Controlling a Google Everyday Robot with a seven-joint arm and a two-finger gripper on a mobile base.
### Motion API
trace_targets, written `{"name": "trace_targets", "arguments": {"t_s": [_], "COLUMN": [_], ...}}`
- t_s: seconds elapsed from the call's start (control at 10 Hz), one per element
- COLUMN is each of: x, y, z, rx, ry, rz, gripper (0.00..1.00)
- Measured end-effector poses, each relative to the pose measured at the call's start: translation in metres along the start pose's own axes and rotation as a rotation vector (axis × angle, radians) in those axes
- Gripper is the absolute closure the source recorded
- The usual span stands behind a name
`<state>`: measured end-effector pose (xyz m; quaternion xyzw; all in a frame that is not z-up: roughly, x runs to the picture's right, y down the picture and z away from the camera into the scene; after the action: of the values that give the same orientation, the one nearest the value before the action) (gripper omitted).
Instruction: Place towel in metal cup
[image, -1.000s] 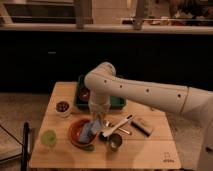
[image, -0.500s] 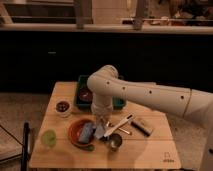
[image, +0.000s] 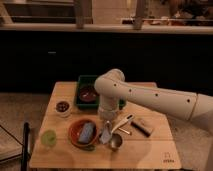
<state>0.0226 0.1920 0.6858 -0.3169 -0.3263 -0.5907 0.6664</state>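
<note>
My gripper (image: 105, 121) hangs from the white arm over the middle of the wooden table (image: 150, 152). It is shut on a grey towel (image: 105, 134), which dangles just below it. The towel's lower end is just left of the small metal cup (image: 115, 143), close to its rim, and right of the orange plate (image: 75, 131). The cup stands upright near the table's front edge.
A blue-grey object (image: 86, 132) lies on the orange plate. A green tray (image: 81, 85) with a dark red bowl (image: 88, 95) stands behind. A white bowl (image: 62, 107) and a green cup (image: 48, 137) are at left. A white utensil (image: 123, 122) and a dark block (image: 142, 126) lie at right.
My gripper has moved right and slightly toward the front with the towel, from over the orange plate's edge to beside the metal cup.
</note>
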Motion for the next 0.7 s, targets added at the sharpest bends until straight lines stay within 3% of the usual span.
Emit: {"name": "trace_targets", "arguments": {"t_s": [0.5, 0.6, 0.7], "x": [-0.014, -0.016, -0.018], "y": [0.032, 0.040, 0.047], "z": [0.014, 0.018, 0.021], "rx": [-0.020, -0.030, -0.041], "ry": [-0.086, -0.108, -0.133], "rz": [0.091, 0.114, 0.138], "gripper": [0.99, 0.93, 0.82]}}
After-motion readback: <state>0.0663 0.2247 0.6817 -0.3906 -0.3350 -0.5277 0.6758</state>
